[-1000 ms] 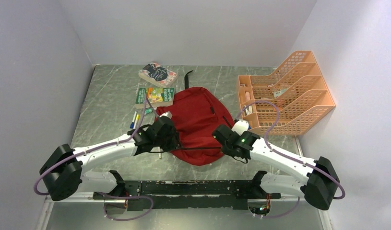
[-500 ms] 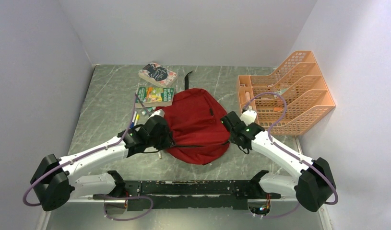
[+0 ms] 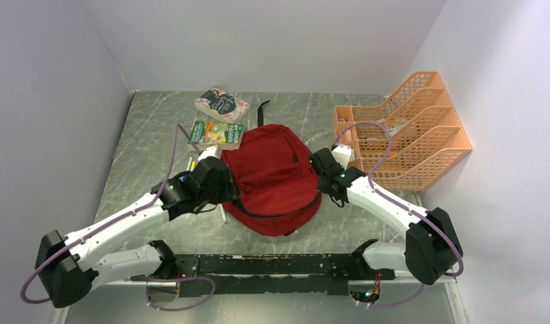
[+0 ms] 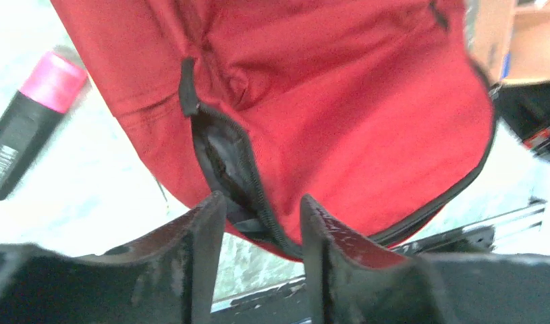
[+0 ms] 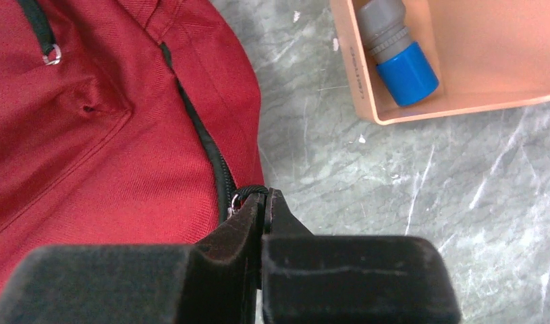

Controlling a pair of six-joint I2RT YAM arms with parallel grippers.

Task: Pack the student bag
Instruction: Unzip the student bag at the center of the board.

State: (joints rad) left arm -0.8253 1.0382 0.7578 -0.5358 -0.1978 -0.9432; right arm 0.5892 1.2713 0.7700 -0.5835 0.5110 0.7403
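While right fingers pinch the student bag's zipper pull, left fingers stand apart at its edge

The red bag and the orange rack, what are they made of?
The red bag looks like soft woven cloth, matte: it creases and shows a fine weave. The orange rack looks like stiff moulded plastic, smooth: its walls are a rigid grid of holes.

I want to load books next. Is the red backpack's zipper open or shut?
Partly open: the zipper of the backpack gapes beside the left fingers, dark lining showing. How far it runs, cannot tell.
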